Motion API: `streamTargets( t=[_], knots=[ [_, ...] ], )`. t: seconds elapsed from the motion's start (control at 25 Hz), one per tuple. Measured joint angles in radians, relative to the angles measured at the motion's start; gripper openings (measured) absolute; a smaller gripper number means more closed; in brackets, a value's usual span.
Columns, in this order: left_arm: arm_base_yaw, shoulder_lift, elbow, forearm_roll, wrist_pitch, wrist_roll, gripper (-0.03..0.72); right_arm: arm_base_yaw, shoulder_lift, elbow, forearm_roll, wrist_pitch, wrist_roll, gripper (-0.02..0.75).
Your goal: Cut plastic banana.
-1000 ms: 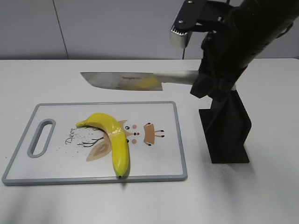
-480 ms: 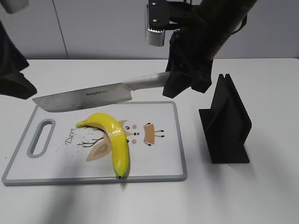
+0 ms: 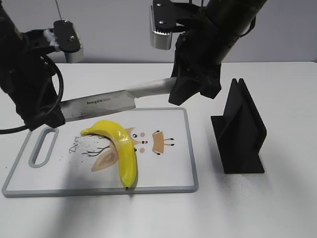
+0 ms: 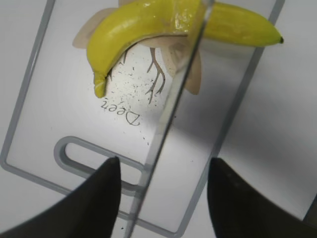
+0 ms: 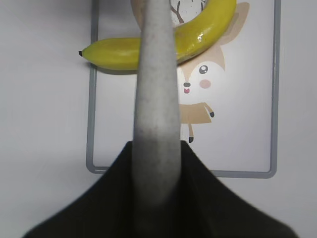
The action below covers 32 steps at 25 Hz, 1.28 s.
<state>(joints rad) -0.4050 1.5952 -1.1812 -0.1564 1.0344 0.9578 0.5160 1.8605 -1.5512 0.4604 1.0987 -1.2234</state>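
Observation:
The plastic banana [image 3: 120,148] lies whole on the white cutting board [image 3: 168,168]; it also shows in the left wrist view [image 4: 148,25] and the right wrist view [image 5: 198,34]. My right gripper [image 3: 190,89] is shut on the grey handle of a knife [image 3: 101,105], whose blade hangs over the board's far edge above the banana. The handle runs down the middle of the right wrist view [image 5: 157,124]. My left gripper [image 3: 42,119] is open at the blade's tip; in the left wrist view its fingers [image 4: 161,171] straddle the blade [image 4: 171,114].
A black knife stand [image 3: 240,131] stands on the white table right of the board. The board's handle slot [image 3: 43,146] is at its left end, under the left gripper.
The left arm has come in from the left to the blade's tip. The knife has shifted slightly lower and left toward the banana. The banana has not moved.

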Motion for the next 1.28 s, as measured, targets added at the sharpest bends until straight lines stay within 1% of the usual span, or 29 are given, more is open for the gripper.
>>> streamTargets(
  t=[0.04,0.08,0.16,0.24,0.52,0.84,1.16,1.28],
  knots=[
    [0.000,0.004,0.000,0.000,-0.011,0.000,0.395,0.000,0.000,0.000,0.001,0.002,0.000,0.190],
    [0.000,0.006,0.000,-0.001,-0.020,0.001,0.276,0.000,0.000,0.000,0.001,0.007,0.000,0.190],
    [0.000,0.006,0.000,-0.003,-0.028,0.004,0.079,0.000,0.000,0.000,0.001,0.011,-0.001,0.190],
    [-0.001,0.009,0.000,-0.003,-0.025,0.024,0.032,0.000,0.000,-0.004,-0.007,0.008,-0.008,0.190],
    [-0.009,0.010,0.000,-0.036,-0.028,0.038,0.021,-0.005,0.000,-0.007,-0.043,0.013,-0.005,0.190],
    [-0.029,0.040,0.000,-0.033,-0.096,0.042,0.019,-0.005,0.076,-0.012,-0.142,0.024,0.077,0.194],
    [-0.029,0.310,-0.006,-0.051,-0.207,0.050,0.019,-0.005,0.311,-0.013,-0.204,-0.059,0.094,0.201],
    [-0.029,0.333,-0.030,-0.062,-0.184,0.054,0.019,-0.010,0.355,-0.022,-0.224,-0.059,0.100,0.203]
  ],
)
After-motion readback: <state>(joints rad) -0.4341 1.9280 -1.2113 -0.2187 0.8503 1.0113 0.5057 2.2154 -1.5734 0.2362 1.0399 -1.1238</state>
